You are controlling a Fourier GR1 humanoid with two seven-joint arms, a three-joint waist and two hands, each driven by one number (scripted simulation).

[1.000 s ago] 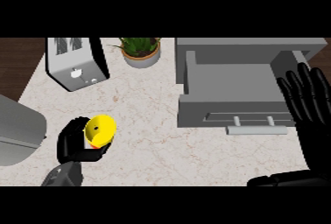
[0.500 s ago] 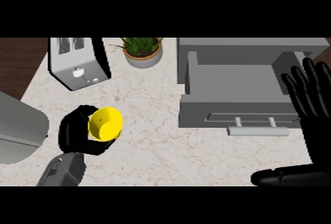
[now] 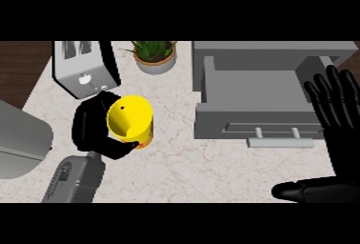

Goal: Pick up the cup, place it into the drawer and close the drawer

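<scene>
Yellow cup (image 3: 129, 120) clamped in curled left hand (image 3: 98, 131), well left of open grey drawer (image 3: 262, 93); right hand (image 3: 339, 112) resting beside drawer, fingers straight; carrying step, next likely rightward over drawer, then release.

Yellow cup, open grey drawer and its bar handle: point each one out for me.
Yellow cup (image 3: 134, 119), head view: on its outer side wall.
Open grey drawer (image 3: 256, 90), head view: on its bare inner floor.
Drawer's bar handle (image 3: 279, 142), head view: on the middle of the bar.
</scene>
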